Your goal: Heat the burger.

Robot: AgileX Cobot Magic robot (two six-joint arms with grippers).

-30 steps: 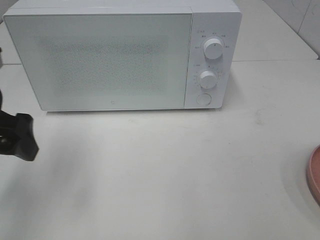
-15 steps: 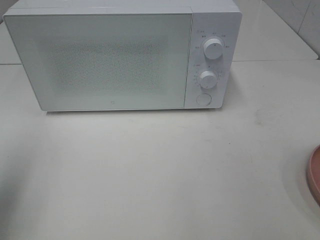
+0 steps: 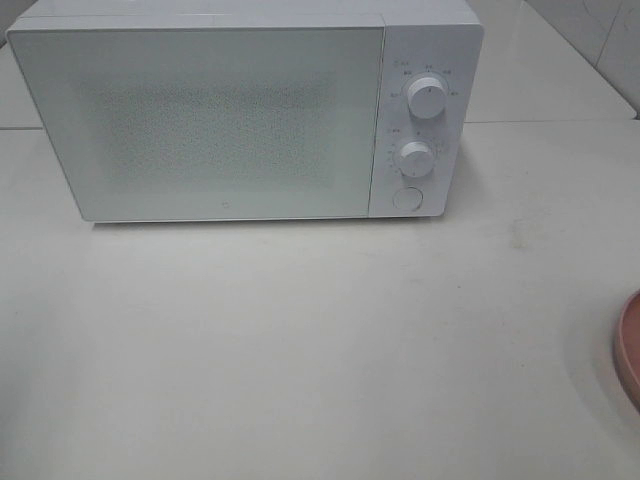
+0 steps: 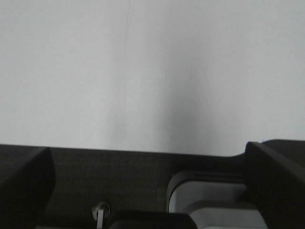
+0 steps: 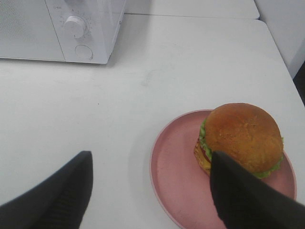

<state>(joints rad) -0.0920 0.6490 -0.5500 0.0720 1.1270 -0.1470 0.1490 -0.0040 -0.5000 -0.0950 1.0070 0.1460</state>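
The burger (image 5: 240,136), with a glossy brown bun, green lettuce and a red layer, sits on a flat pink plate (image 5: 174,174) in the right wrist view. My right gripper (image 5: 150,155) is open and empty above the table, its fingers (image 5: 62,191) wide apart. One finger stands in front of the burger's near side; touching cannot be told. The white microwave (image 3: 230,110) stands at the back with its door shut. My left gripper (image 4: 147,148) is open and empty over bare white surface. Neither gripper shows in the exterior high view.
The microwave has two knobs (image 3: 426,98) and a round button (image 3: 406,198) on its right panel; it also shows in the right wrist view (image 5: 71,28). Only the plate's rim (image 3: 630,345) shows at the right edge of the exterior high view. A table seam runs behind.
My left gripper, seen at the left edge one second ago, has drawn back out of the exterior high view. The microwave and plate have not moved.
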